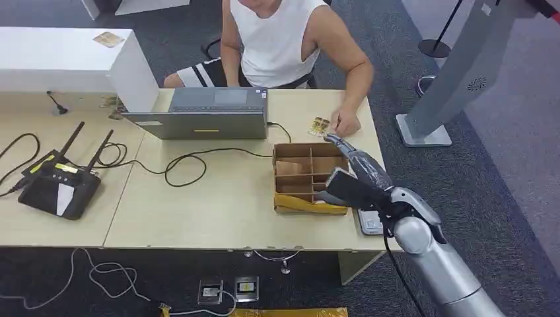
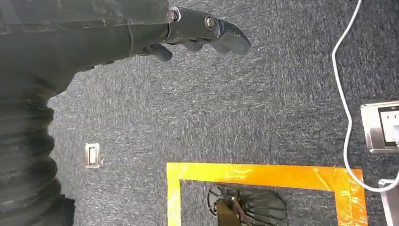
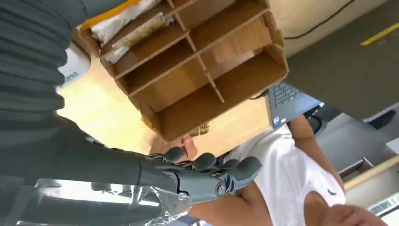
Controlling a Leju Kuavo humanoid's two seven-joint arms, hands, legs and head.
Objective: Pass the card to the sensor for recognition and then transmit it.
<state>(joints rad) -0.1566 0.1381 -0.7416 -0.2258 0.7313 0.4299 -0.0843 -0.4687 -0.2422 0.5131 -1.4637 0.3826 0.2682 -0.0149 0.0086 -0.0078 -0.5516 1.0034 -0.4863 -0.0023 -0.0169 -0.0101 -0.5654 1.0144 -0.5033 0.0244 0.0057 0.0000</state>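
Our right hand [image 1: 353, 165] empty, fingers loosely apart, above the divider box [image 1: 309, 177]. Card [image 1: 319, 125] beside person's hand [image 1: 346, 122]: thin, stiff, slippery; we'd pinch its edge.

Silver right arm [image 1: 441, 264], grey ribbed wrist cover, dark fingers [image 3: 207, 162].

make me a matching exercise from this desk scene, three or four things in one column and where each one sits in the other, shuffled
Things:
1. laptop
2. router
3. cardboard divider box
4. card

Places:
A. far left of the desk, antennas up
B. on the desk by the person's hand
C. in front of the seated person, at the desk's far edge
D. right part of the desk, beside the right robot hand

Pairs: 1-C, 2-A, 3-D, 4-B
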